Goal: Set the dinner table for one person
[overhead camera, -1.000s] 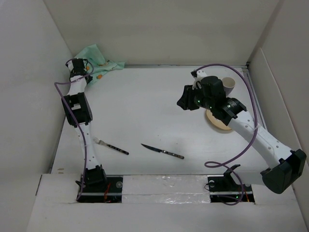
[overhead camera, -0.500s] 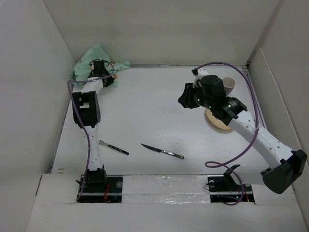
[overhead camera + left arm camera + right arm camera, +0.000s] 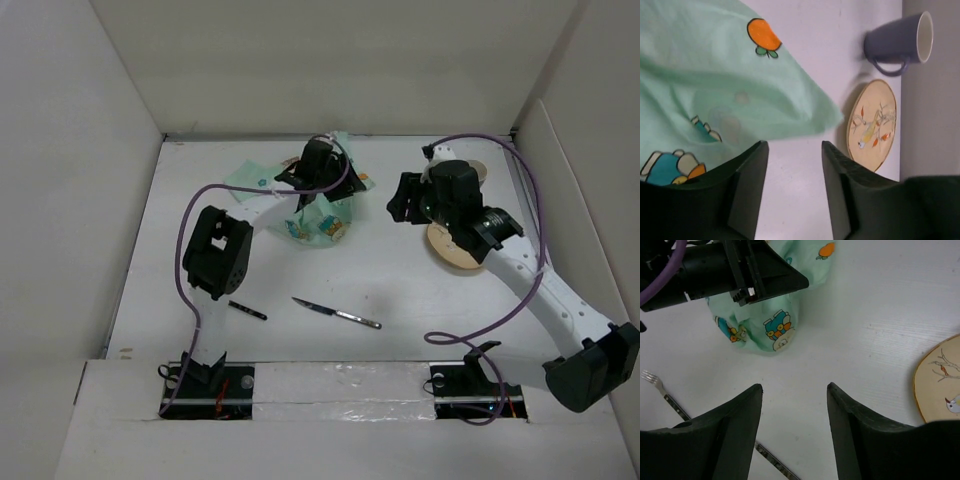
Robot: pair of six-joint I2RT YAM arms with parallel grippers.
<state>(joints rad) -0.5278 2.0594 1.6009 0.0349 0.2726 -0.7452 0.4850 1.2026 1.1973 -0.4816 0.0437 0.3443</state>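
Observation:
The dinner table [image 3: 380, 275] is a plain white top. A crumpled mint-green placemat [image 3: 305, 215] with cartoon prints lies at its back middle. My left gripper [image 3: 330, 178] hovers over the placemat. In the left wrist view its jaws [image 3: 793, 149] stand open, with bare table between them and the placemat [image 3: 715, 85] just beyond. My right gripper [image 3: 400, 203] hangs open to the right of the placemat [image 3: 772, 327], with nothing between its fingers [image 3: 795, 386]. A beige plate [image 3: 452, 255] with a bird print lies under the right arm. A dark mug [image 3: 895, 45] stands behind the plate.
A knife [image 3: 337, 313] lies near the front middle, and a fork [image 3: 660, 387] to its left is partly under the left arm's elbow [image 3: 215, 255]. White walls close in the table on three sides.
My left arm swung from the back left corner to the back middle, bringing the placemat along, and its jaws then opened off it. My right gripper shifted slightly right and opened wider.

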